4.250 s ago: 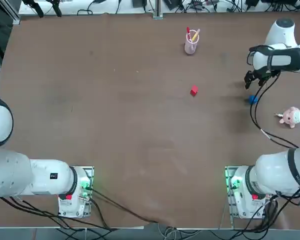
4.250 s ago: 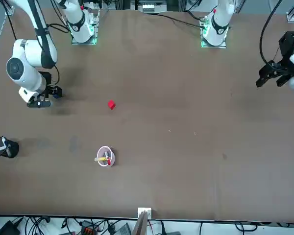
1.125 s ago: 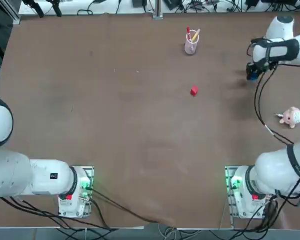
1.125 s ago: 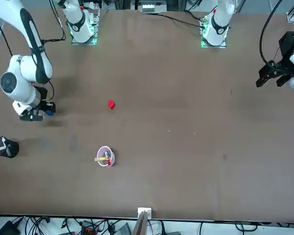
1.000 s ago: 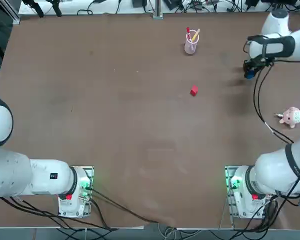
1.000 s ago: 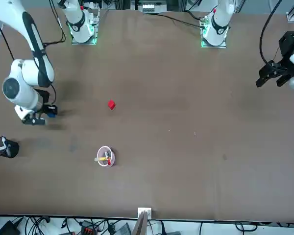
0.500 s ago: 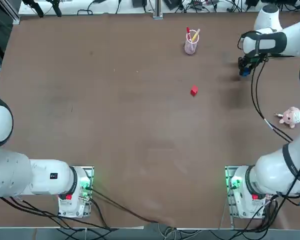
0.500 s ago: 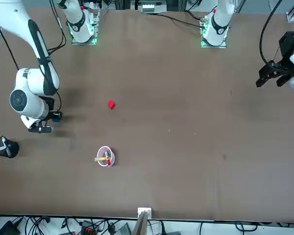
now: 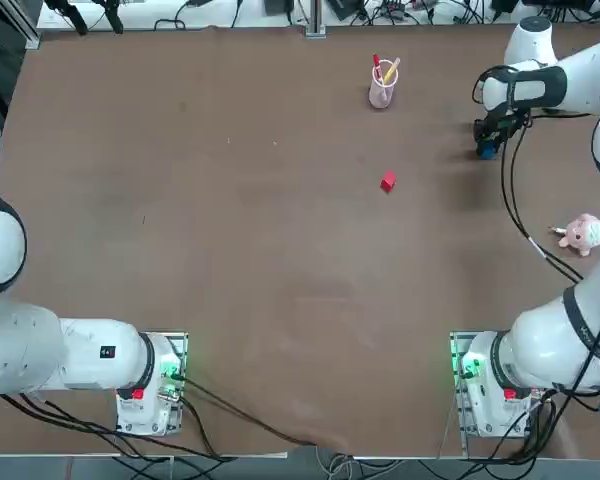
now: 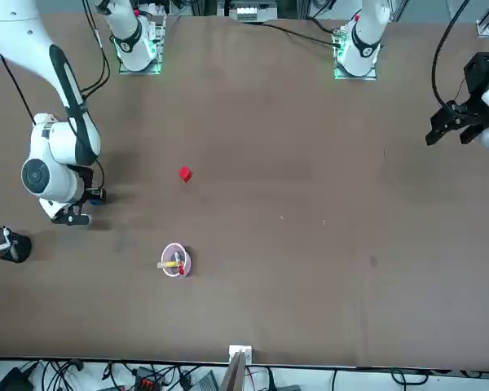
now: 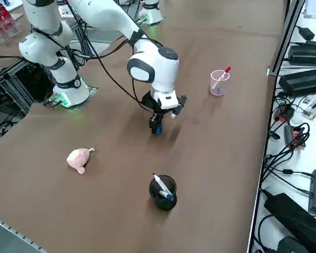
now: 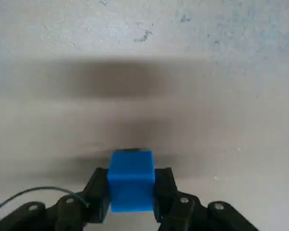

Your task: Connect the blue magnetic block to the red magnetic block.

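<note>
The blue magnetic block (image 12: 131, 181) sits clamped between the right gripper (image 12: 131, 192)'s fingers (image 12: 98, 190), held above the table (image 9: 230, 250) near its far right side, well apart from the red magnetic block (image 9: 388, 181).

Brown table (image 9: 230, 230) carries red magnetic block (image 9: 388, 181), pink cup (image 9: 382, 92) (pens inside), plush toy (image 9: 581, 234).

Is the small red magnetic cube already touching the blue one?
No: the small red magnetic cube sits alone mid-table, while the blue magnetic cube is clamped in the right gripper.
</note>
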`<state>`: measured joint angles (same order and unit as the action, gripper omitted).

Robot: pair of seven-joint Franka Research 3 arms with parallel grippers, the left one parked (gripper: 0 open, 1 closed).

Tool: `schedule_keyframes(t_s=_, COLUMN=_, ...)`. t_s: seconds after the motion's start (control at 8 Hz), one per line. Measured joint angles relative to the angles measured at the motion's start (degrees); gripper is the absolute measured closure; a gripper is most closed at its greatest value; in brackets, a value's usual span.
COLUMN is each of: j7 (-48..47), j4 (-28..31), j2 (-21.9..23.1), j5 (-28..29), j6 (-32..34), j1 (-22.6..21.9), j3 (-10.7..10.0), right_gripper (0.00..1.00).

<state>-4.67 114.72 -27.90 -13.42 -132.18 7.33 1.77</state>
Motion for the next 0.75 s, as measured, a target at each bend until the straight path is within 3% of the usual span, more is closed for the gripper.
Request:
schedule_keyframes(t_s=0.25, j7=0.0, j4=-0.1, j2=-0.5, j5=0.0, j6=0.0, j1=0.0, j3=0.0, right_gripper=0.24)
schedule_keyframes(t_s=0.38, j7=0.0, j4=-0.1, j2=-0.6, j5=0.0, j6=0.0, j1=0.0, j3=-0.1, right_gripper=0.20)
schedule_keyframes(t_s=0.5, j7=0.0, j4=-0.3, j2=-0.6, j5=0.0, j6=0.1, j1=0.0, j3=-0.1, right_gripper=0.05)
schedule_keyframes(t_s=0.75, j7=0.0, j4=-4.0, j2=0.2, j5=1.0, j6=6.7, j1=-0.1, j3=1.3, right_gripper=0.00)
